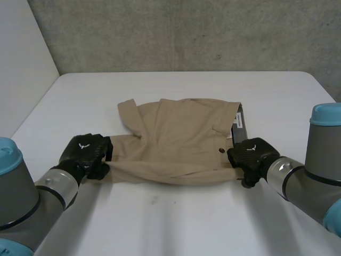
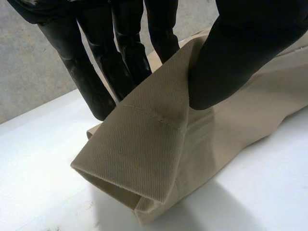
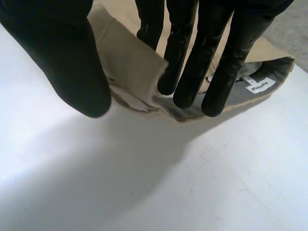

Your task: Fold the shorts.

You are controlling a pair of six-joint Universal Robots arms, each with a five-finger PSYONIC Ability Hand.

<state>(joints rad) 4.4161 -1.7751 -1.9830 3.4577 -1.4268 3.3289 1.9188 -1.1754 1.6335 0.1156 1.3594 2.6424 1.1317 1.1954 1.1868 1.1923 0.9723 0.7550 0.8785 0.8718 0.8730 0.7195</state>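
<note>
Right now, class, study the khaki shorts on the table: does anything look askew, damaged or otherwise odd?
No damage shows. The khaki shorts are not squared: one leg hem juts out at the far left, and the grey waistband lining shows beside the right hand. The left hand pinches the nearer leg's end.

No wording could be read. A white label (image 3: 260, 85) with illegible dark print was seen inside the grey waistband (image 3: 279, 71) of the shorts (image 1: 181, 133). A small white emblem (image 1: 82, 145) was marked on the left hand (image 1: 90, 156), and another on the right hand (image 1: 257, 158).
</note>
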